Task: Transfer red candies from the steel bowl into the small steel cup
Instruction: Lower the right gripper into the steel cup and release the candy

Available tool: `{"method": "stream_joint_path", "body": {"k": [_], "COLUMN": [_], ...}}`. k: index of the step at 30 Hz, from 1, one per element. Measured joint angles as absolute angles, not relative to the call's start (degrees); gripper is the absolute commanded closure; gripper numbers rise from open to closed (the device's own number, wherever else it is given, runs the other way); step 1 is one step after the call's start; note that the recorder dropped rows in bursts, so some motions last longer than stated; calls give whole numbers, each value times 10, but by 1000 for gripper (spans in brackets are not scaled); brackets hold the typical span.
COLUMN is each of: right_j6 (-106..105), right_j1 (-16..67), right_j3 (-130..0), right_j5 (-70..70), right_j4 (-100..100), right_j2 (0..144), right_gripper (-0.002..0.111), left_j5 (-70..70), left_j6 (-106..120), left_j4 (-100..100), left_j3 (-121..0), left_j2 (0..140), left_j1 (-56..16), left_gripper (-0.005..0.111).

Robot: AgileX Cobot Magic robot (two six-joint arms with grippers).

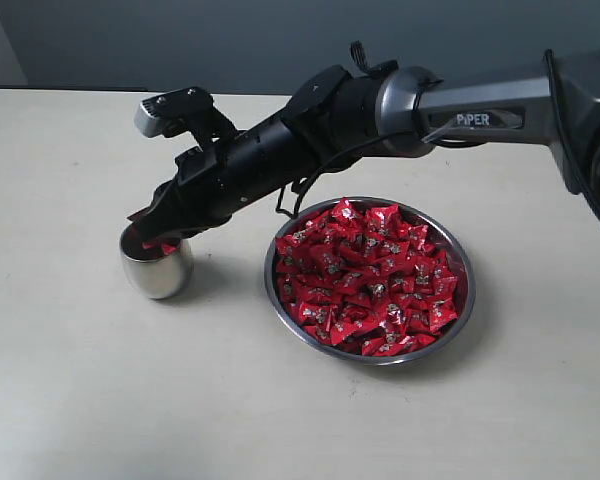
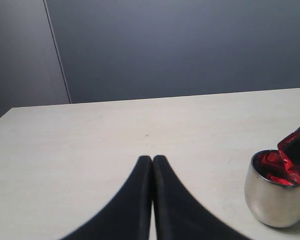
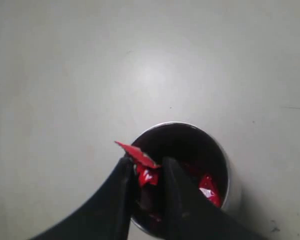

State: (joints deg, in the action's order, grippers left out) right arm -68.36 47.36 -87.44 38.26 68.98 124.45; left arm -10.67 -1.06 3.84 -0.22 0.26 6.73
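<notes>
Hovering over the small steel cup [image 1: 158,272], left of centre in the exterior view, your right tool [image 3: 146,169] pinches one red candy [image 3: 139,155] between partly closed jaws. The steel bowl [image 1: 380,361], right of centre on the desk [image 1: 80,400], holds the heaped red candies [image 1: 365,280]. Your left tool [image 2: 152,162] is closed and empty.

The small steel cup [image 1: 160,275] stands left of the steel bowl [image 1: 380,359]; candies [image 1: 365,280] lie in both.
</notes>
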Motion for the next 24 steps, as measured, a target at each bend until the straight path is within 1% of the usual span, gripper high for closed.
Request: {"method": "stream_joint_path", "body": {"k": [4, 9, 22, 24], "right_j6": [-684, -684, -684, -684], "right_j1": [474, 475, 481, 481], "right_j3": [-874, -874, -874, -874], "right_j5": [381, 346, 329, 328], "right_j4": [690, 690, 709, 711], "right_j2": [1245, 1245, 1246, 1246], "right_gripper": [101, 101, 101, 98], "left_j5": [-107, -107, -107, -107], "left_j6": [-11, -11, -11, -11], "left_j4": [38, 38, 38, 38], "left_j3": [-2, -2, -2, -2], "left_j2": [3, 3, 3, 3], "left_j1": [67, 67, 67, 67], "left_gripper": [106, 106, 106, 106]}}
